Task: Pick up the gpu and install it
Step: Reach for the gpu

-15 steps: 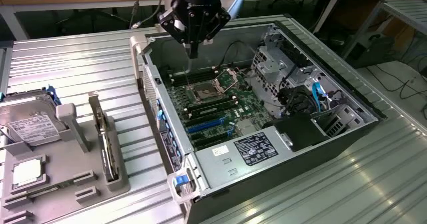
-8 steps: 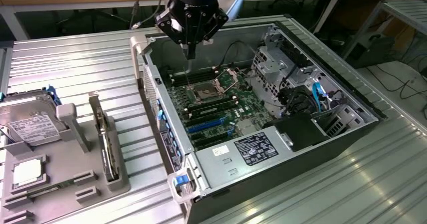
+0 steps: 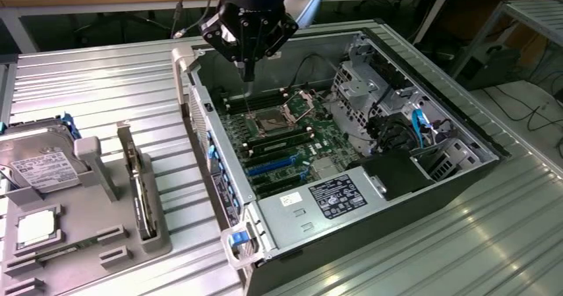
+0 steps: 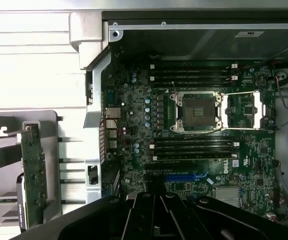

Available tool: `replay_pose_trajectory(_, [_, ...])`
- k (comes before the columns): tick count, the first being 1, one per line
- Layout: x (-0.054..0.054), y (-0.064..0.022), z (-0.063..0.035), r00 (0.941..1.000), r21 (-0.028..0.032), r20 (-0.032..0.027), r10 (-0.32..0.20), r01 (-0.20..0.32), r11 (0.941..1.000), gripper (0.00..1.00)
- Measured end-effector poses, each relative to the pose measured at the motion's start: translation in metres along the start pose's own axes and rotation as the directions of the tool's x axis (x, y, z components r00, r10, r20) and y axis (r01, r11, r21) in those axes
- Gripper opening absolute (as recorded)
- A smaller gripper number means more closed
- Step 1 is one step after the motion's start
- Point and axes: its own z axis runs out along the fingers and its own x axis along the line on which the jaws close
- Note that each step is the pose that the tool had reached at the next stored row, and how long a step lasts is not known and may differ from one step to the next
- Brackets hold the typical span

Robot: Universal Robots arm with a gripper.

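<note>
Counted:
- one arm
- one gripper (image 3: 249, 76)
- one open computer case (image 3: 297, 229)
- one grey holder (image 3: 99, 244)
- one gpu (image 3: 142, 200)
- one hard drive (image 3: 39, 165)
- one CPU chip (image 3: 37, 227)

All of these sit on a ribbed metal desk (image 3: 88, 85).

**Gpu:** It stands on its long edge in a slot of the grey holder, on the holder's side nearest the case. It lies at the exterior view's left, just beside the case's outer wall but apart from it. Its long axis runs from the far side to the near side of the exterior view, roughly parallel to that wall. The board faces sideways, with its thin top edge up. A silvery strip rises at its far end. In the wrist view the card shows as a narrow green board on edge. Nothing grips it.

**Gripper:** It hangs over the far corner of the case, above the motherboard (image 3: 295, 144). It points straight down and is well apart from the gpu. The jaws are pressed together with nothing between them.

**Case:** It lies on its side with the panel off. The CPU socket (image 3: 268, 119) has its metal frame swung open. The wrist view shows dark memory slots on two sides of the socket and a blue slot (image 4: 186, 176) close to the gripper body.

**Holder:** The hard drive sits in the far part and the CPU chip in the near part. Both are further from the case than the gpu.
</note>
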Motion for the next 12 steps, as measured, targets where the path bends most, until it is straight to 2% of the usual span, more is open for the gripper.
replay_pose_trajectory(12, [0.005,-0.0122,-0.0005,1.0,-0.0001,0.0,0.0,0.0,1.0,0.11])
